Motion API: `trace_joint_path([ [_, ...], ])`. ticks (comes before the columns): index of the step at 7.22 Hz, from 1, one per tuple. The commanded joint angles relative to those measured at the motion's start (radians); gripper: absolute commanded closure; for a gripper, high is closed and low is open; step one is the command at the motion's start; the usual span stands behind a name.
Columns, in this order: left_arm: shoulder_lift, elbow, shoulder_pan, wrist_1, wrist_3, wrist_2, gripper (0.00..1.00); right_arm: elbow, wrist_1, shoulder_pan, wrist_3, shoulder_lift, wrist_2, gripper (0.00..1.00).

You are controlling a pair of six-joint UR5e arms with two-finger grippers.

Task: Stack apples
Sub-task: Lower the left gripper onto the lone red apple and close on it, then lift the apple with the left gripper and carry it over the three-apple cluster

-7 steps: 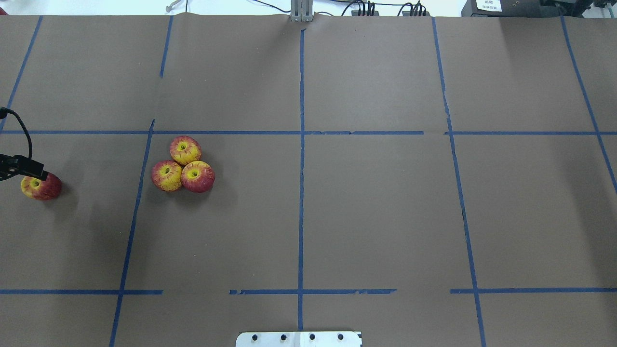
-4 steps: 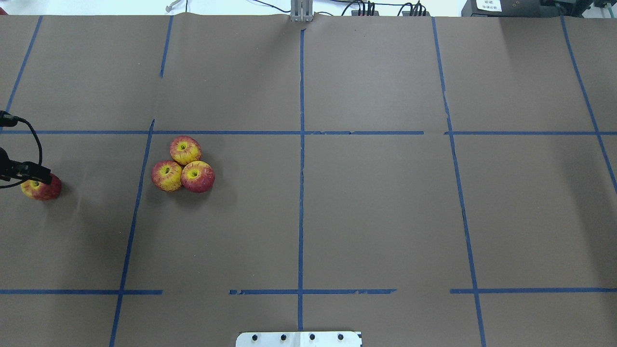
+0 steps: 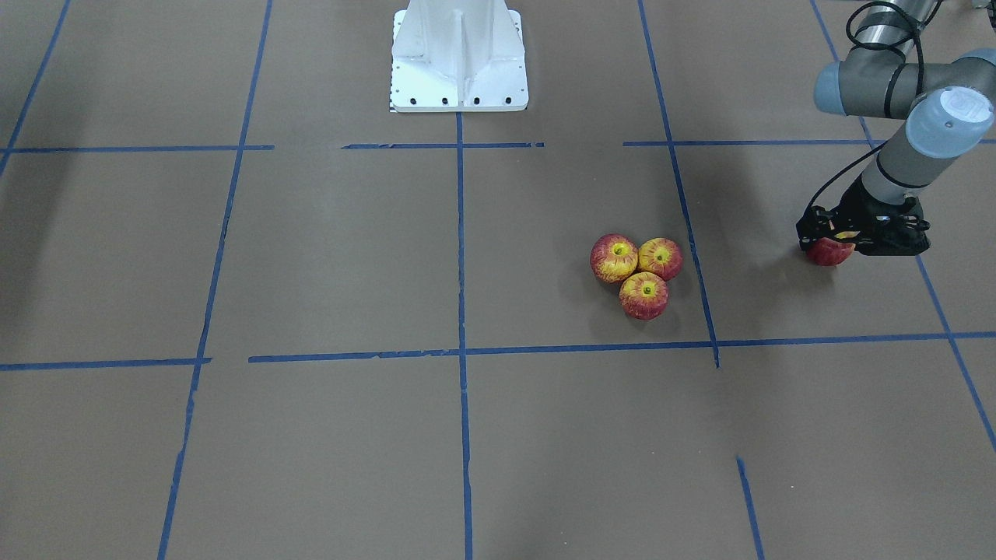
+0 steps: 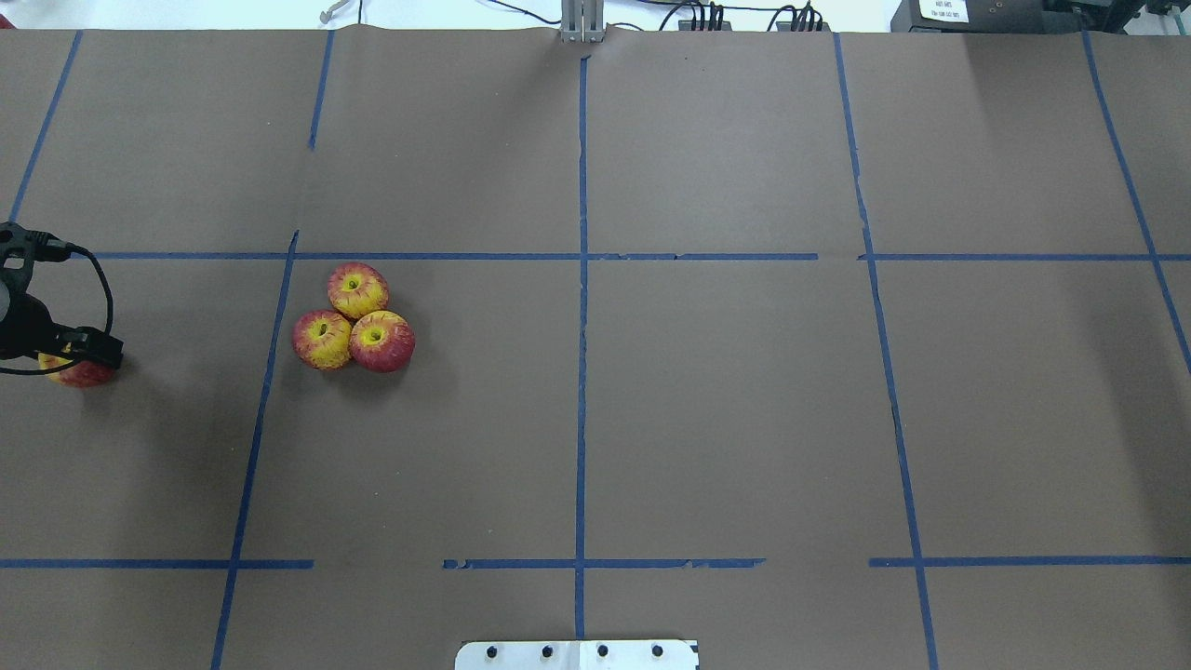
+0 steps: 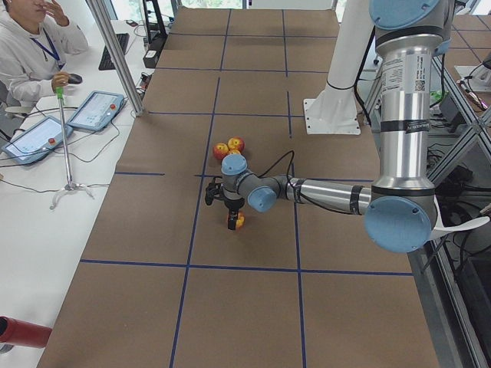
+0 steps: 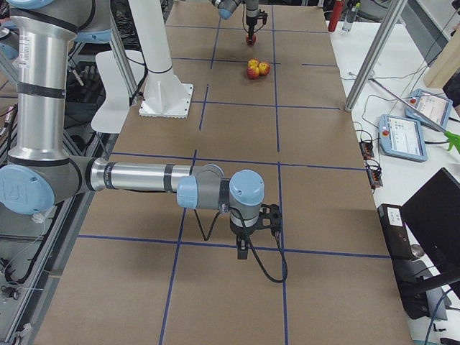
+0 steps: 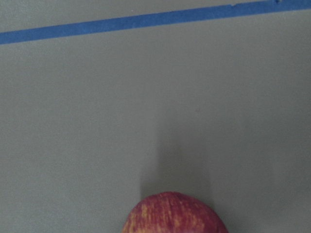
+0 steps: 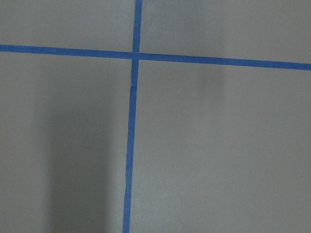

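Left claw (image 3: 839, 236) — black, blocky — sits over the lone round red apple (image 3: 827, 253) on the matte brown surface (image 3: 327, 249); jaws apart. Three streaked red-and-yellow apples (image 3: 644, 295) huddle touching, well apart from it. Right claw (image 6: 248, 241) — clamped or apart, I cannot tell.

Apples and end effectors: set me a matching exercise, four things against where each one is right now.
1 lone apple
2 three clustered apples
3 left end effector
4 right end effector

A over bare paper by a tape crossing
B touching one another
C directly over one apple
D apart from the rest, beneath an end effector

Pairs: 1-D, 2-B, 3-C, 4-A
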State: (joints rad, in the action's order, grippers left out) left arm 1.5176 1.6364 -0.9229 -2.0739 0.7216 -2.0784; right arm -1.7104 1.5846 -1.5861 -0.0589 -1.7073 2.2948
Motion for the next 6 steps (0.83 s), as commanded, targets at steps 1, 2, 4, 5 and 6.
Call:
trace_joint_path([
  [1, 0.003, 0.017, 0.001, 0.001, -0.004, 0.001, 1.0, 0.0, 0.0, 0.0, 0.001, 0.0, 0.0, 0.0],
  [2, 0.0, 0.11, -0.008, 0.021, -0.002, -0.009, 1.0, 0.0, 0.0, 0.0, 0.001, 0.0, 0.0, 0.0],
  [4, 0.088, 0.288, -0.005, 0.267, 0.039, -0.028, 1.0, 0.0, 0.0, 0.0, 0.001, 0.0, 0.0, 0.0],
  [5, 0.189, 0.278, -0.001, 0.314, 0.13, -0.029, 1.0, 0.0, 0.0, 0.0, 0.001, 0.0, 0.0, 0.0],
  [6, 0.26, 0.275, 0.037, 0.324, 0.225, -0.029, 1.0, 0.0, 0.0, 0.0, -0.001, 0.0, 0.0, 0.0],
])
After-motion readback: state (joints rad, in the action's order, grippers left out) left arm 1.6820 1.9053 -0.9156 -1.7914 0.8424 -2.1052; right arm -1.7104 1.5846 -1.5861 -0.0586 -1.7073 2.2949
